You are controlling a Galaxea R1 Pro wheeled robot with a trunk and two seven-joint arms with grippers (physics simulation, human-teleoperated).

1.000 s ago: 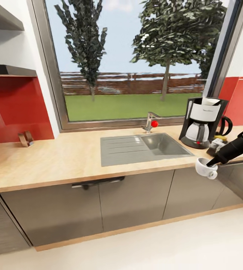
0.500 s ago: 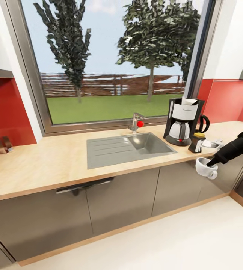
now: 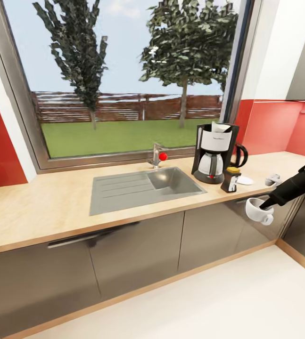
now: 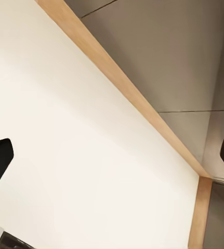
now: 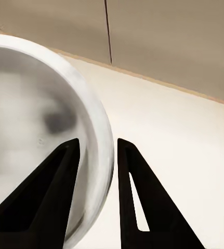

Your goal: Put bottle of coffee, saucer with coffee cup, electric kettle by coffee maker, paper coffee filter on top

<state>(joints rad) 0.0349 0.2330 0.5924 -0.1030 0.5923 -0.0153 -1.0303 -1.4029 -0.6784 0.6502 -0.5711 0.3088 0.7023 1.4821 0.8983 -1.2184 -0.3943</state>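
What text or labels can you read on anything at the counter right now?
Coffee maker: a dark line of print on its white front panel, too blurred to read.
Bottle of coffee: white label with a dark mark, too small to read.
Coffee cup held by the right end effector: plain, no text.

Kitchen: countertop (image 3: 53, 207), sink (image 3: 143, 188)

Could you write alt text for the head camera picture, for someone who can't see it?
The right gripper holds a white coffee cup by its rim, out in front of the kitchen countertop. On the counter stand the coffee maker and bottle of coffee, right of the sink.
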